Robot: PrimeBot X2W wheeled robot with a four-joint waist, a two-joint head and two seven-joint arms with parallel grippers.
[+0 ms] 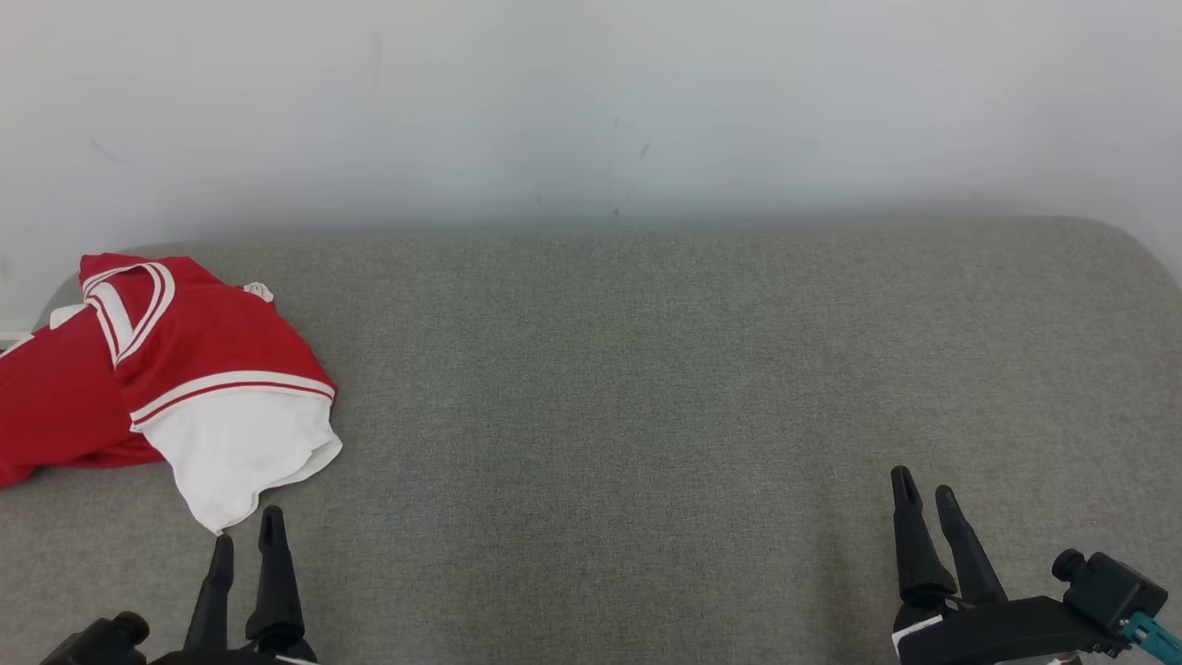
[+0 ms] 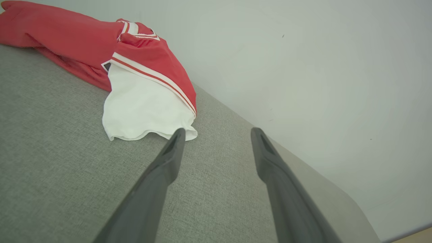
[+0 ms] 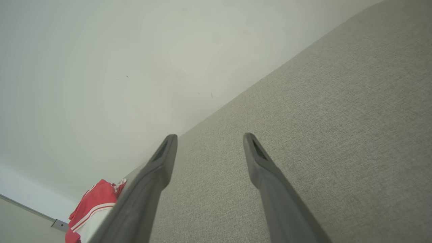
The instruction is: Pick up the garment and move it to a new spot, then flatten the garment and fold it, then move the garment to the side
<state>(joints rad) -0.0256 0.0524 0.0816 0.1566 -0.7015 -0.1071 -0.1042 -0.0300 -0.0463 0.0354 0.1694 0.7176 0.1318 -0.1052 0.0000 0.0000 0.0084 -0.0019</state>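
The garment (image 1: 175, 369) is a red shirt with white stripes and a white sleeve, lying crumpled at the far left of the grey padded surface (image 1: 646, 388). My left gripper (image 1: 247, 531) stands open at the lower left, its fingertips just short of the white sleeve's tip, holding nothing. In the left wrist view the garment (image 2: 141, 87) lies ahead and to the left of the open left gripper (image 2: 217, 133). My right gripper (image 1: 923, 489) is open at the lower right, far from the cloth. The right wrist view shows the open right gripper (image 3: 210, 138) and the garment (image 3: 94, 206) small at the bottom left.
A pale wall (image 1: 591, 102) rises directly behind the grey surface. The surface's back right corner (image 1: 1136, 240) is rounded. The garment's left part runs past the head view's left edge.
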